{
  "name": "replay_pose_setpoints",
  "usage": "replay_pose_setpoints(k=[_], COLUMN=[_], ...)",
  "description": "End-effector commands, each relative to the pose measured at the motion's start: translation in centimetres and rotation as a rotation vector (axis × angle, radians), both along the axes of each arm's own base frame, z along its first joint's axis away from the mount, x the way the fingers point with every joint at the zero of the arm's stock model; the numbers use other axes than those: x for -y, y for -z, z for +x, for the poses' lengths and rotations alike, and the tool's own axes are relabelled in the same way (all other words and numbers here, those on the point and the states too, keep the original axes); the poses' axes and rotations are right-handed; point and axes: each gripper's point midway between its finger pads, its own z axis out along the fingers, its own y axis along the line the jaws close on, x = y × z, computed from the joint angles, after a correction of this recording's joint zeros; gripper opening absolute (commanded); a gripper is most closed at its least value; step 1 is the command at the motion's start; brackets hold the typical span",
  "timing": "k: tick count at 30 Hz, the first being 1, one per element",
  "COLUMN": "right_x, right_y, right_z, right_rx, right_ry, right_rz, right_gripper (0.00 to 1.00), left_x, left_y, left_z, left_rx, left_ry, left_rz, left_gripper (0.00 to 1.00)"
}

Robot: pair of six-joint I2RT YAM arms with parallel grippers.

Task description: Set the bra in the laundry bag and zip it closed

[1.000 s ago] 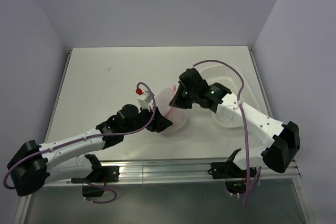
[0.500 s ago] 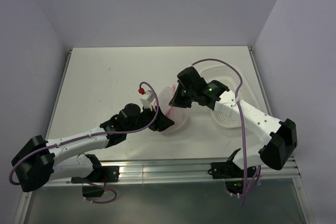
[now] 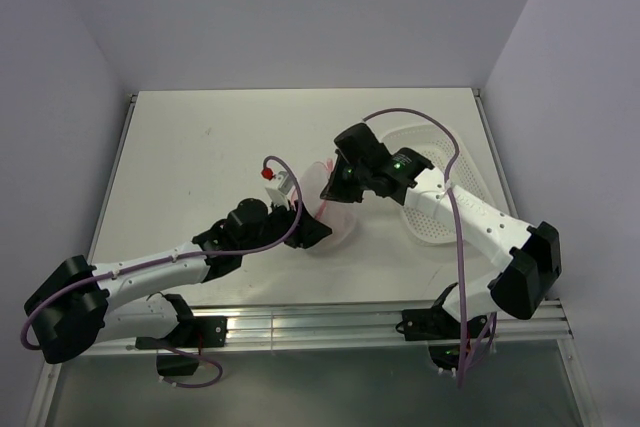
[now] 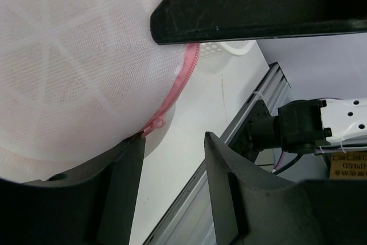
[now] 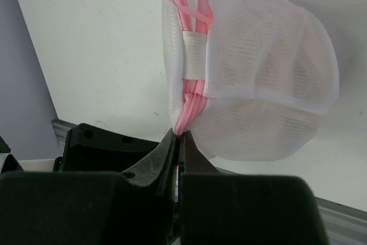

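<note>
Since one second ago the laundry bag (image 5: 252, 78) has gone a little leftward with the right gripper (image 5: 179, 135), whose fingers are pressed together on its pink zipper rim (image 5: 186, 110) — a peach tint of the bra (image 5: 269, 116) shows through the mesh. It sits mid-table (image 3: 200, 147) beside the white perforated basket (image 3: 432, 230). The left gripper (image 4: 172, 142) touches its other side, fingers apart.

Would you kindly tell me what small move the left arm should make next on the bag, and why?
Probably nudge the left gripper until the pink zipper pull sits between its fingers, then close. Its jaws stand apart and the pull lies just at one fingertip. The right gripper is pinched on the pink rim of the laundry bag, which should brace it for zipping.
</note>
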Motion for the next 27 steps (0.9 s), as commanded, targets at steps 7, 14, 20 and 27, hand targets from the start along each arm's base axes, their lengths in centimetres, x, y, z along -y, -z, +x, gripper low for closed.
replay_pose_setpoints(k=[7, 14, 20, 27], right_x=[-0.59, -0.65, -0.69, -0.89], right_y=[-1.74, -1.84, -1.34, -1.31], right_z=[0.23, 0.16, 0.02, -0.16], right_rx=[0.019, 0.017, 0.008, 0.005], right_ry=[-0.016, -0.019, -0.018, -0.021], right_rz=[0.014, 0.01, 0.002, 0.001], right_gripper=[0.0, 0.0, 0.0, 0.0], left_x=[-0.18, 0.26, 0.25, 0.15], left_y=[-0.34, -0.68, -1.25, -1.22], left_z=[1.66, 1.77, 1.75, 1.82], left_rx=[0.058, 0.074, 0.09, 0.088], left_ry=[-0.061, -0.051, -0.049, -0.057], left_rz=[-0.01, -0.031, -0.046, -0.045], left_gripper=[0.52, 0.5, 0.47, 0.43])
